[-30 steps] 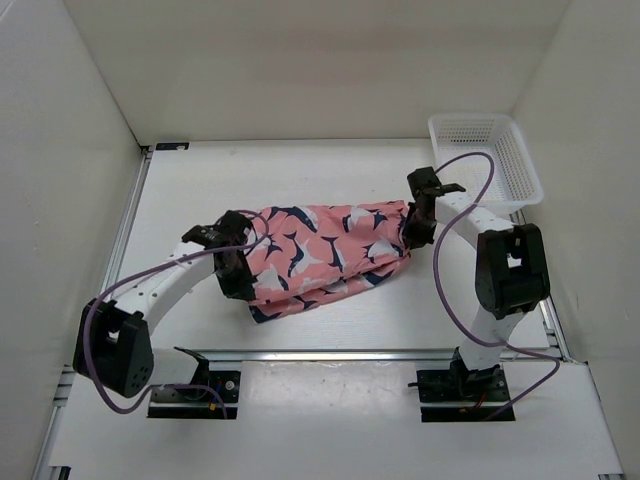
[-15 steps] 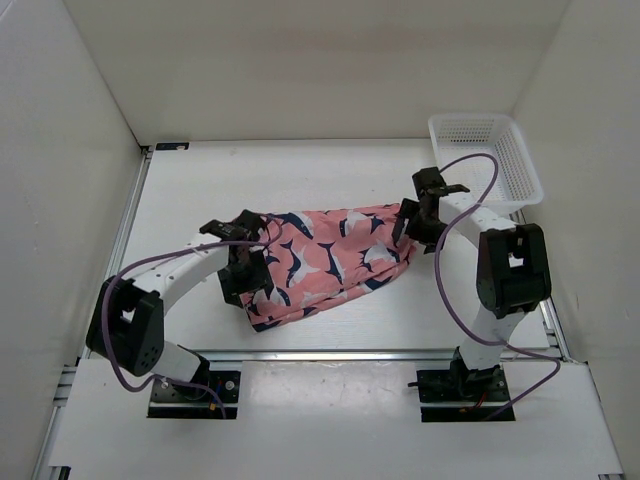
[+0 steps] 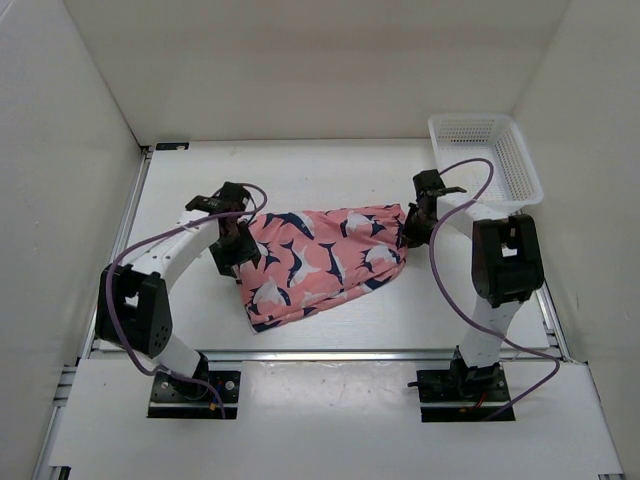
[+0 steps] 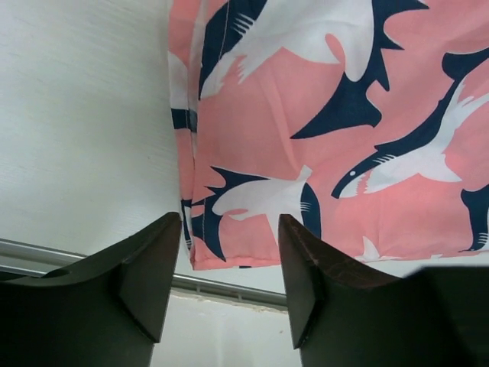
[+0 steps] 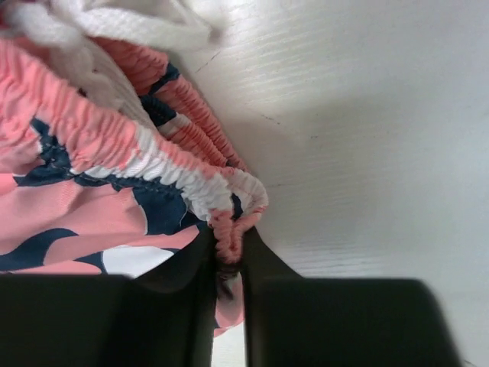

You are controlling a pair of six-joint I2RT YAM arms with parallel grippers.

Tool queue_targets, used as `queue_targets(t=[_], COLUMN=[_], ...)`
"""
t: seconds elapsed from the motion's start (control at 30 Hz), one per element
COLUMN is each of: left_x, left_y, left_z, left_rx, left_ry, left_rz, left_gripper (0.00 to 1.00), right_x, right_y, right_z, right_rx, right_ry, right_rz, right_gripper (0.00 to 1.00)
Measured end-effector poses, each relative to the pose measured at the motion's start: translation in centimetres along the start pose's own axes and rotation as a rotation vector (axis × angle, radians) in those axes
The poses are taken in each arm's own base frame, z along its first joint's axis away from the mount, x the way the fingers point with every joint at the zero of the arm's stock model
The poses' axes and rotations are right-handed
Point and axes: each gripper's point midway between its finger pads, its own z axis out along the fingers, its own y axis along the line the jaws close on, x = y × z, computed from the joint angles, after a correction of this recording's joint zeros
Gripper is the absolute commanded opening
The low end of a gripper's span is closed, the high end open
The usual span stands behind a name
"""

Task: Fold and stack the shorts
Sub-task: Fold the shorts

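The coral-pink shorts (image 3: 320,260) with navy-and-white sharks lie folded across the middle of the table, waistband to the right. My left gripper (image 3: 232,247) hovers at their upper left corner, open, nothing between its fingers (image 4: 145,275); the left wrist view looks down on the hem edge of the shorts (image 4: 321,145). My right gripper (image 3: 411,228) is at the right end of the shorts. In the right wrist view it is shut on the gathered elastic waistband (image 5: 229,229), pinching a fold of it. A white drawstring (image 5: 122,23) lies above the waistband.
A white mesh basket (image 3: 487,160) stands at the back right corner. White walls enclose the table on three sides. An aluminium rail (image 3: 330,353) runs along the near edge, between the cloth and the arm bases.
The left gripper let go of the left end of the shorts and moved back and up. The right gripper opened and then shut on the waistband. The cloth now lies flatter.
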Motion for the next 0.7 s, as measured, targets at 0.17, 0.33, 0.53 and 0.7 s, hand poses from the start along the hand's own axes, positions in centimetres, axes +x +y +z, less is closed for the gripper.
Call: queue_targets(t=[0.17, 0.33, 0.53, 0.7], left_x=[-0.8, -0.6, -0.4, -0.8], left_y=[0.1, -0.1, -0.4, -0.9], left_z=[0.8, 3.1, 5.3, 7.1], left_rx=[-0.014, -0.035, -0.054, -0.063], left_ry=[0.008, 0.057, 0.093, 0.096], left_rz=[-0.01, 0.0, -0.011, -0.017], left_gripper=[0.3, 0.1, 0.1, 0.1], right_x=[0.1, 1.0, -0.4, -0.8], right_y=[-0.4, -2.9, -4.0, -4.6], right_z=[-0.4, -2.6, -6.2, -7.5], right_rx=[0.013, 0.101, 0.151, 0.189], right_ry=[-0.037, -0.096, -0.211, -0.24], right_rz=[0.018, 0.018, 0.01, -0.007], right_gripper=[0.0, 0.0, 0.0, 0.0])
